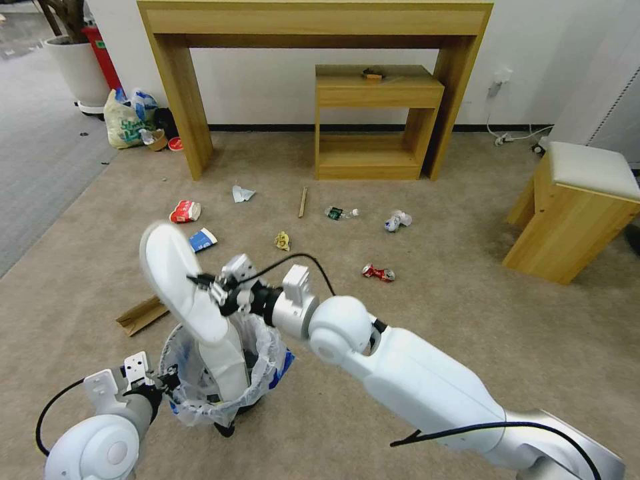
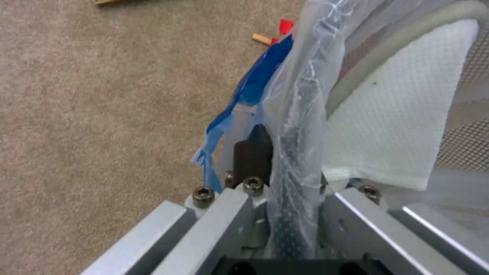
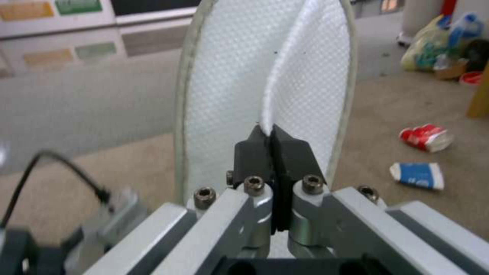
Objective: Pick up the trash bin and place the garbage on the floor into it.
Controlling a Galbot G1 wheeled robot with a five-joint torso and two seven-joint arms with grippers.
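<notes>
A white fabric slipper (image 1: 190, 293) is being held pinched in the right gripper (image 1: 215, 288) above the small black bag-lined trash bin (image 1: 200, 400), whose rim is being clamped by the left gripper (image 1: 162, 385); release into it seems called for.

White slipper (image 3: 265, 76) pinched in right claw (image 3: 272, 143): dimpled waffle weave, cream edge trim; claw fingertips black, frame silver. Trash bin (image 1: 220, 387) at left claw (image 1: 163, 385): black, clear crinkly liner, blue patch. Floor (image 1: 467, 320): beige carpet. Beyond right claw: red crushed cup (image 1: 185, 211), blue-white cup (image 1: 203, 239), yellow crumpled paper (image 1: 283, 241), red can (image 1: 378, 272), brown cardboard (image 1: 141, 315).
</notes>
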